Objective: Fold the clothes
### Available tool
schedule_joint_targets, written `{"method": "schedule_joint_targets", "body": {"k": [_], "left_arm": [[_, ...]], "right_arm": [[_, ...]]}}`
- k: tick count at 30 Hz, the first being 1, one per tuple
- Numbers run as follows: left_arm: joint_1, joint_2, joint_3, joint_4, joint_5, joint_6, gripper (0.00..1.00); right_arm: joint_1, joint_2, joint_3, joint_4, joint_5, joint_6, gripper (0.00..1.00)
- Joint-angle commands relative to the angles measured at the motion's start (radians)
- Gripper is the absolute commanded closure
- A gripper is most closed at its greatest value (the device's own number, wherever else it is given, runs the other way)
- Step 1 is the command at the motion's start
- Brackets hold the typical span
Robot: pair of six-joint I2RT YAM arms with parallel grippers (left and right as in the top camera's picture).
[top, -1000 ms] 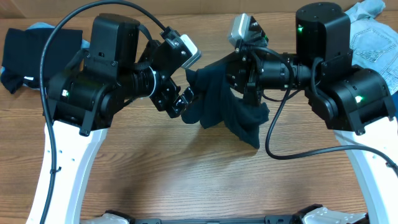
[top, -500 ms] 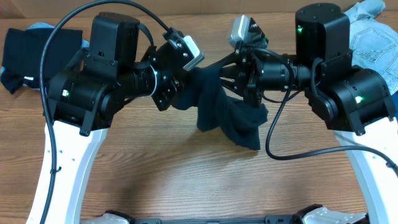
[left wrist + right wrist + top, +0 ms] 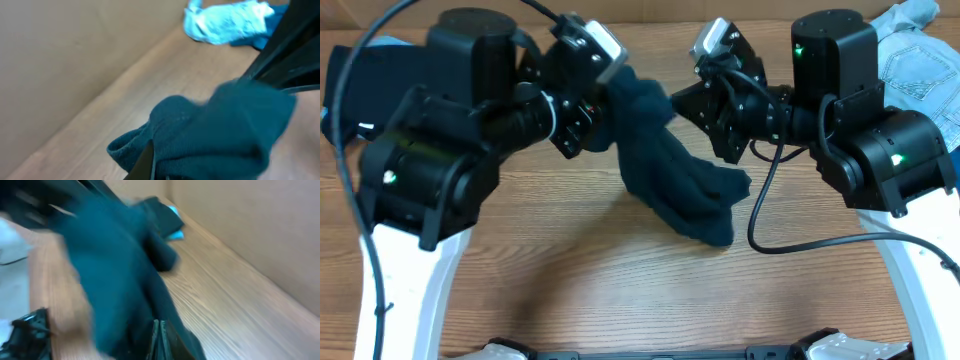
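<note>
While the left gripper [image 3: 605, 105] and the right gripper [image 3: 688, 100] each pinch the dark shirt [image 3: 670, 175] up over the table [image 3: 570, 280], they seem to be passing it from right to left. Next the right one likely must let go and leave it to the left.

Dark navy shirt [image 3: 670, 175], pale denim piece [image 3: 920, 60], brown woodgrain table [image 3: 570, 270].

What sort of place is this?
Probably a robot workbench, not a home: a wood-grain table against a plain tan panel, a left arm and right arm mounted at it, a dark garment between them, pale denim heaped at a far corner.
</note>
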Motion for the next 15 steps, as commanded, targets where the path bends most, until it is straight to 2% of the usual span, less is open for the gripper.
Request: {"method": "schedule_joint_targets", "body": {"k": [1,2,7,9,10,15], "left_arm": [[0.006,-0.024,0.092,0.015,-0.167,-0.112,0.96],[0.006,-0.024,0.108,0.018,-0.187,-0.123,0.96],[0.006,-0.024,0.192,0.047,-0.259,-0.188,0.96],[0.006,-0.024,0.220,0.070,-0.280,-0.216,0.96],[0.006,-0.024,0.233,0.084,-0.292,-0.227,0.96],[0.006,-0.023,0.264,0.171,-0.367,-0.278,0.96]], "right_arm": [[-0.003,0.009,0.020,-0.013,0.146,0.075,0.94],[-0.003,0.015,0.020,-0.015,0.162,0.090,0.93],[-0.003,0.048,0.019,-0.034,0.177,0.192,0.63],[0.000,0.063,0.019,-0.057,0.176,0.217,0.56],[0.002,0.071,0.019,-0.072,0.173,0.217,0.49],[0.013,0.107,0.016,-0.122,0.130,0.233,0.42]]}}
